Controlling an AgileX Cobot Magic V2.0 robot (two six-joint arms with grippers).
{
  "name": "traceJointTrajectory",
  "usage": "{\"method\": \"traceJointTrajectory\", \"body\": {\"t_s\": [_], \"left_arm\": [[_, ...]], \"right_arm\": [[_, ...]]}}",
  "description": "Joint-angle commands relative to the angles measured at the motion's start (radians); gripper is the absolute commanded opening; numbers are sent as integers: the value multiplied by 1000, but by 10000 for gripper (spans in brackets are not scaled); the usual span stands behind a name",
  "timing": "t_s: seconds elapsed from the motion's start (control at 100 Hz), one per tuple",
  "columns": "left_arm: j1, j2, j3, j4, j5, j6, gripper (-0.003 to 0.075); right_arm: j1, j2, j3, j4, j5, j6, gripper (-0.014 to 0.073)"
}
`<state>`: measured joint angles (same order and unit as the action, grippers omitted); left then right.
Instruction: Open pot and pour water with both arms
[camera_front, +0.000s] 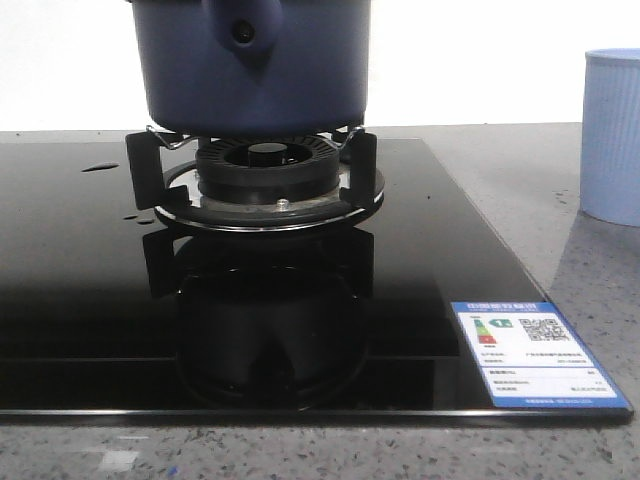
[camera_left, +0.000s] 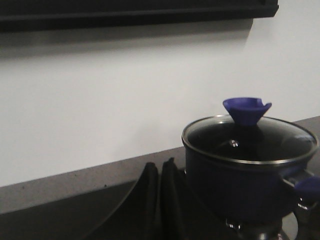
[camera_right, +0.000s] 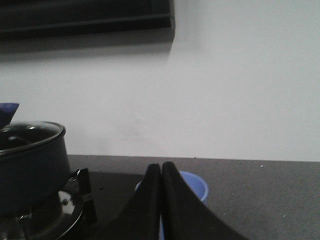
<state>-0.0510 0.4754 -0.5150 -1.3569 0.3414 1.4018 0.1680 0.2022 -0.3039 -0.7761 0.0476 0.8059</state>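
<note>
The front camera sits low and close, level with the burner (camera_front: 272, 180), looking forward across the black cooktop (camera_front: 90, 300). Both wrist cameras sit farther back, facing the white wall (camera_left: 125, 110). All three share the pot (camera_front: 255, 65): at 4 o'clock in the left wrist view, 8 o'clock in the right.

The pot (camera_front: 255, 70) loses its top to the front view's upper edge; the cup (camera_right: 192, 186) sits half hidden behind the right gripper (camera_right: 161, 172).
</note>
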Motion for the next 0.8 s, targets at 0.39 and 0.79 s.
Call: {"method": "traceJointTrajectory", "body": {"t_s": [0.39, 0.79], "left_arm": [[1, -122, 199, -97, -45, -11, -19], [-56, -122, 199, -99, -49, -11, -19]], "right_arm": [[208, 6, -8, 2, 48, 14, -74], [208, 6, -8, 2, 48, 14, -74]]}}
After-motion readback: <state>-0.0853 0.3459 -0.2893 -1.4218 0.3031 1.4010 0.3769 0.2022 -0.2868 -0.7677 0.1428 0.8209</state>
